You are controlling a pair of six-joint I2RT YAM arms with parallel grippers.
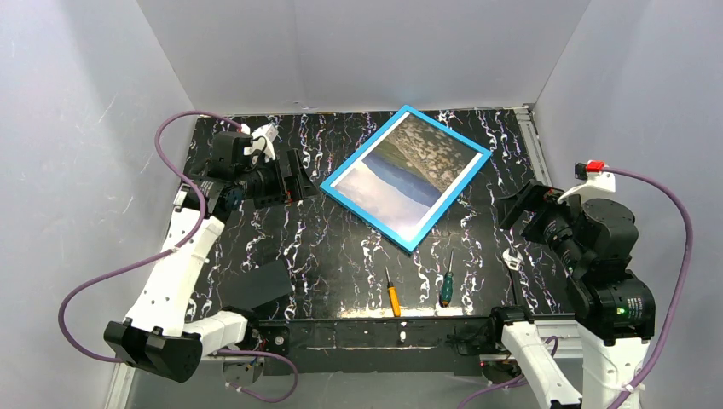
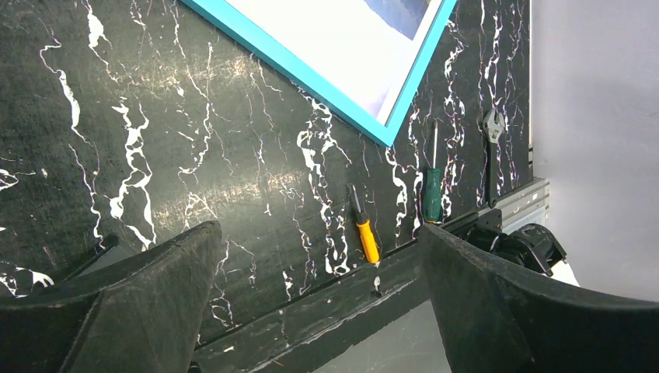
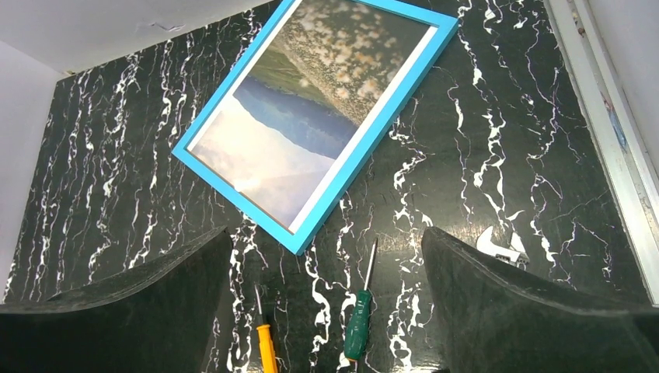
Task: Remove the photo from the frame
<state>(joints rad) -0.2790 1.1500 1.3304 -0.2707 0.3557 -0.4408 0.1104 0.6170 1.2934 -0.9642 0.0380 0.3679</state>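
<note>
The bright-blue frame [image 1: 333, 191] lies face up and tilted like a diamond at the middle back of the black marbled table. The photo [image 1: 407, 167] sits inside it, with pale sky, blue mountains and a flowery field. Both also show in the right wrist view, the frame [image 3: 365, 159] and the photo [image 3: 299, 124]. Only the frame's near corner [image 2: 342, 101] shows in the left wrist view. My left gripper [image 1: 309, 181] is open and empty, just left of the frame's left corner. My right gripper [image 1: 510, 209] is open and empty, right of the frame.
An orange-handled screwdriver [image 1: 392, 295] and a green-handled screwdriver [image 1: 446, 285] lie near the table's front edge. A small silver wrench [image 1: 512, 258] lies to their right. A metal rail [image 1: 533, 149] runs along the table's right side. White walls enclose the table.
</note>
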